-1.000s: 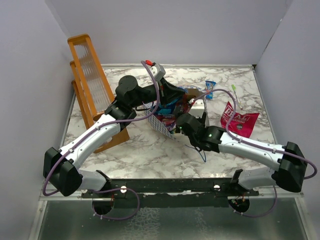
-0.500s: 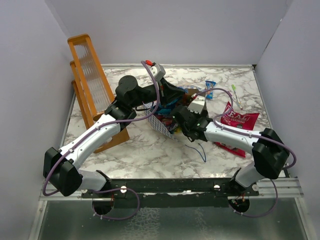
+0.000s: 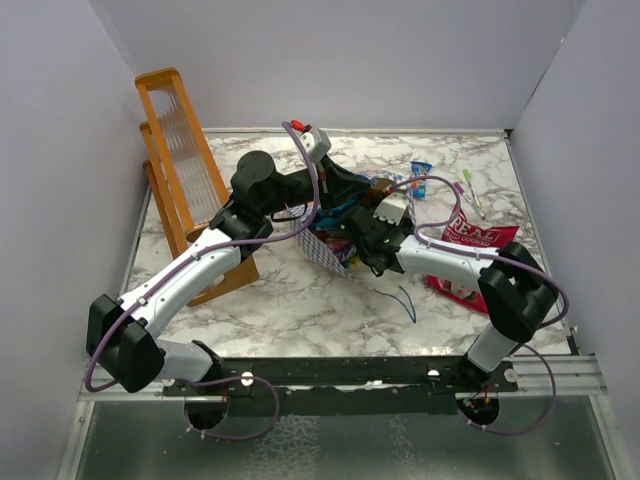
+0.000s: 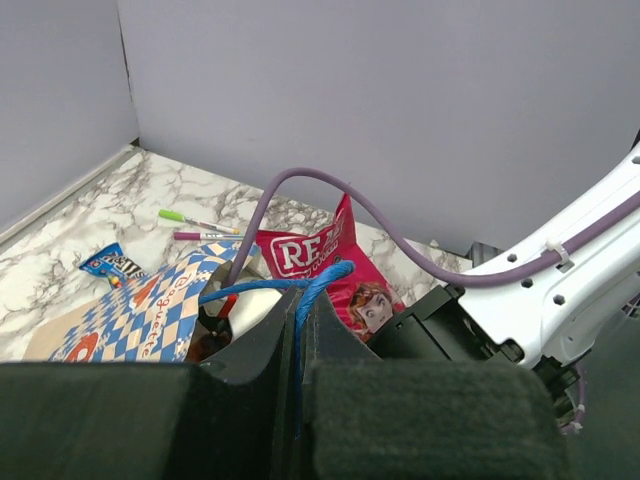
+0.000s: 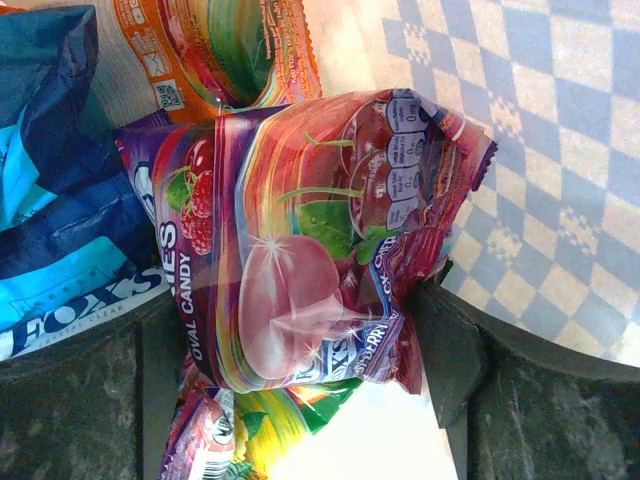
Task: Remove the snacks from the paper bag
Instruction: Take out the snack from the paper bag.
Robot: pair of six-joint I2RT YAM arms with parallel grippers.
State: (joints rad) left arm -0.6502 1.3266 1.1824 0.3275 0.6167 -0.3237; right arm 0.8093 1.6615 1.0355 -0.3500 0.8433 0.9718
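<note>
**A:** Marble desk (image 3: 300,300) is showing. Where is the paper bag (image 3: 322,250) sitting?

**B:** It's lying mid-desk. The left gripper (image 4: 298,310) jaws are pinching its blue cord handle (image 4: 320,275). The right gripper (image 5: 300,350) jaws are standing wide, straddling the purple oval-candy packet (image 5: 290,250) inside the bag. I'm advising closing on the packet's middle and lifting slowly.

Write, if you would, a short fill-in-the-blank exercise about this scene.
1. The left gripper is shut on the thin ____ cord handle of the paper bag.
2. The right gripper, inside the bag, has its jaws ____.
3. Between its fingers lies a packet labelled oval ____.
4. The pink-red pouch on the table reads ____.
Missing words: blue; open; candy; REAL.
</note>
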